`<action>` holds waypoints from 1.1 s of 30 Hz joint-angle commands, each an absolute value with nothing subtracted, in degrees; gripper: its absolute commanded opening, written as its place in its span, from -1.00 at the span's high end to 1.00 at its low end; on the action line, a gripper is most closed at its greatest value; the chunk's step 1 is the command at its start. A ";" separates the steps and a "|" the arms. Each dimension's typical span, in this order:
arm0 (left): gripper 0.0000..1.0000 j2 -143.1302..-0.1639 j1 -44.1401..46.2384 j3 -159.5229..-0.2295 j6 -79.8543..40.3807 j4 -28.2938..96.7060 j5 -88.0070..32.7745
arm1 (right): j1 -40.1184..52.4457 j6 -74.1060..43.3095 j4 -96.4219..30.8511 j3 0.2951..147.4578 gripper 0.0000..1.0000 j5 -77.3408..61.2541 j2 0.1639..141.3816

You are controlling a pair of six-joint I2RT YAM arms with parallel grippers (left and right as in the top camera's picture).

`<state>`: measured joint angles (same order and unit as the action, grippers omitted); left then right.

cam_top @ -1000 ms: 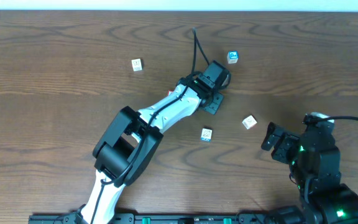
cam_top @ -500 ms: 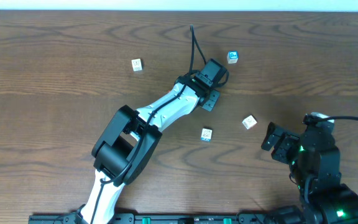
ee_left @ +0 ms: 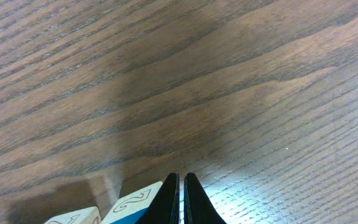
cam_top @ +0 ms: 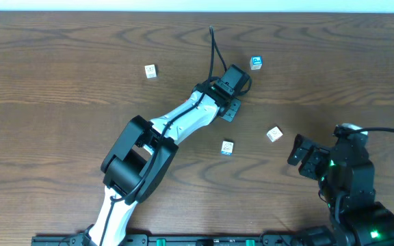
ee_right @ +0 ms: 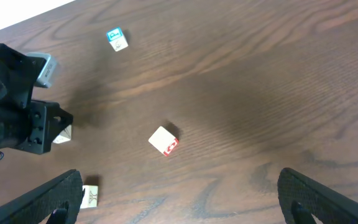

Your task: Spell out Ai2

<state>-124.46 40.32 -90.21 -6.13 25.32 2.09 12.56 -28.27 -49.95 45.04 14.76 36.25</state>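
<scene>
The left claw (ee_left: 179, 179) is clenched, its two dark fingers pressed together with nothing between them, low over the table (ee_left: 241, 74). Just to its left lies the 2 cube (ee_left: 131, 204): pale wood, with a "2" drawn in outline on the upper face and a solid blue face below it. Its right edge runs behind the near finger, so whether it touches the claw cannot be told. Close against its other side sits a pale cube (ee_left: 73, 218), of which only a corner shows. From overhead both are hidden under the left arm, which reaches to the middle of the far half of the table. The right claw (ee_right: 180, 175) is released, fingers spread wide, holding nothing, near the table's right front. Ahead of it, well apart from the left claw, lies a red-marked cube (ee_right: 165, 140), tilted cornerwise, light wood with a red figure on one side too small to read. A blue cube (ee_right: 115, 38) lies farther off, beyond the left claw.
</scene>
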 commanded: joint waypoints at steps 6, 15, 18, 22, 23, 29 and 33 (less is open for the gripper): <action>0.88 -125.16 39.99 -90.00 -5.74 25.65 5.10 | 11.64 -29.12 -49.98 44.77 -0.99 14.94 36.01; 0.88 -125.16 40.01 -90.00 -4.34 27.62 2.26 | 11.64 -29.12 -49.98 44.77 -0.98 14.94 36.01; 0.89 -125.16 40.05 -90.00 -3.99 27.64 1.87 | 11.64 -29.12 -49.98 44.77 -0.99 14.94 35.99; 0.88 -125.16 40.05 -90.00 -3.99 28.10 1.85 | 11.64 -29.10 -49.98 44.77 -0.99 14.94 36.01; 0.89 -125.16 40.10 -90.00 -3.99 28.29 1.85 | 11.64 -29.10 -49.98 44.77 -0.99 14.94 36.01; 0.89 -125.14 40.14 -90.00 -3.36 29.98 1.45 | 11.64 -29.12 -49.98 44.77 -0.98 14.94 36.01; 0.88 -125.14 40.14 -90.00 -2.50 30.06 1.45 | 11.64 -29.12 -49.98 44.77 -0.99 14.94 36.01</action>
